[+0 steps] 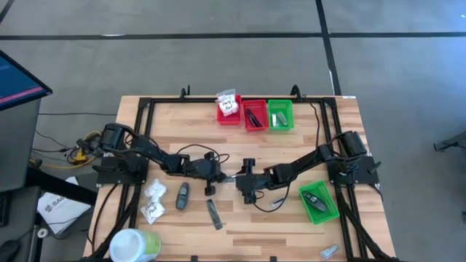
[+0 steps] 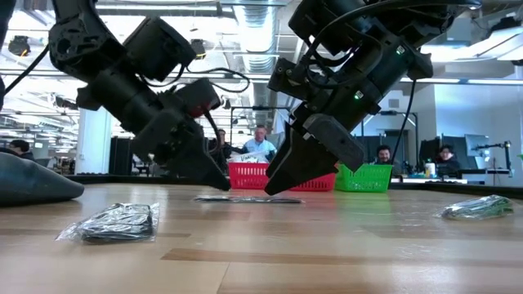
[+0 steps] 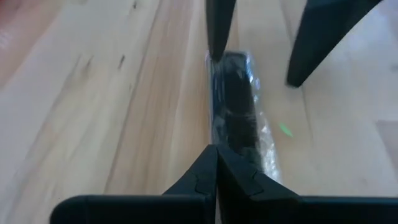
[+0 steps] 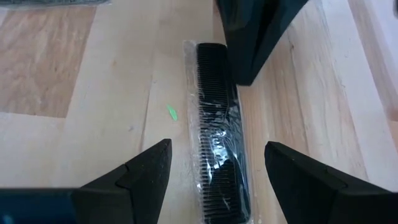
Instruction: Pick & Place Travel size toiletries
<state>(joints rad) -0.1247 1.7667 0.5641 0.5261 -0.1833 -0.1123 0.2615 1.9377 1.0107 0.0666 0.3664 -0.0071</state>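
A black comb in a clear wrapper (image 1: 229, 177) lies flat on the wood between my two grippers. My left gripper (image 3: 216, 152) is shut, with its tips at one end of the comb (image 3: 233, 99). My right gripper (image 4: 217, 163) is open. Its fingers stand on either side of the comb's other end (image 4: 217, 118) without touching it. In the low view both grippers, left (image 2: 219, 183) and right (image 2: 276, 184), slant down to the comb (image 2: 245, 198). Other toiletries lie near the left arm: white packets (image 1: 153, 191), a dark oval (image 1: 182, 195) and a dark stick (image 1: 213, 214). My left gripper's shut fingertips (image 3: 208, 163) hover just over the comb packet's end (image 3: 239, 140), slanting down from the table's left side, in line with the comb's length. The comb lies flat on the table.
At the far edge stand two red bins (image 1: 228, 109) (image 1: 254, 116) and a green bin (image 1: 280, 115). Another green bin (image 1: 318, 201) with a dark item sits near the right arm. A white-and-green tub (image 1: 135, 245) and a silvery sachet (image 1: 328, 252) lie at the near edge. People sit beyond the table.
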